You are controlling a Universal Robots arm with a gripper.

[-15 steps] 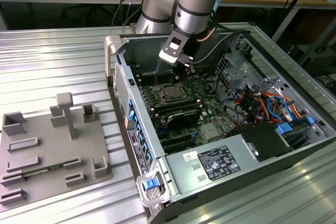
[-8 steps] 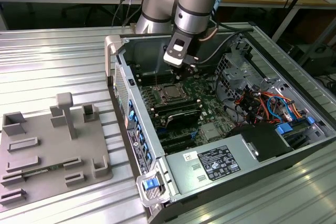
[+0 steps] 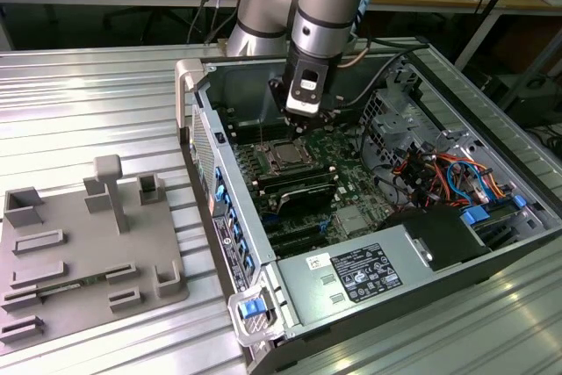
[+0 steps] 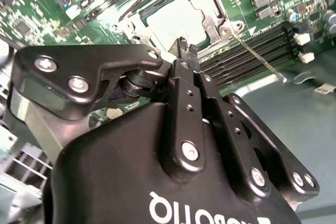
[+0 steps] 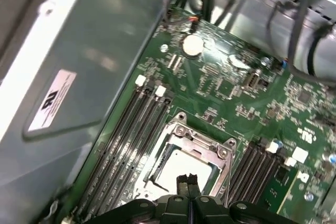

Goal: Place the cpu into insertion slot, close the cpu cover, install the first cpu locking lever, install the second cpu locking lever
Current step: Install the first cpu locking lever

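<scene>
Pincer [image 4: 185, 44], black and two-fingered, hung just above the socket with its tips pressed together and nothing between them; it shows likewise in the first wrist view [image 5: 187, 180]. Directly beyond the tips, the silvery-tan square cpu [image 5: 181, 167] already lay seated in the dark, silver-rimmed insertion slot [image 5: 159, 160], so that step looked done. The square silver metal cpu cover [image 5: 202, 141], a frame with a cut-out centre, seemed lowered around it. A thin silver locking lever rod [image 4: 257, 57] jutted out over the black memory slots [image 4: 247, 51], apparently unlatched; the other lever's state I could not tell. Farther off lay the green circuit board [image 5: 226, 87], inside the open grey computer case [image 3: 395, 261] on the ribbed metal desk [image 3: 105, 103].
</scene>
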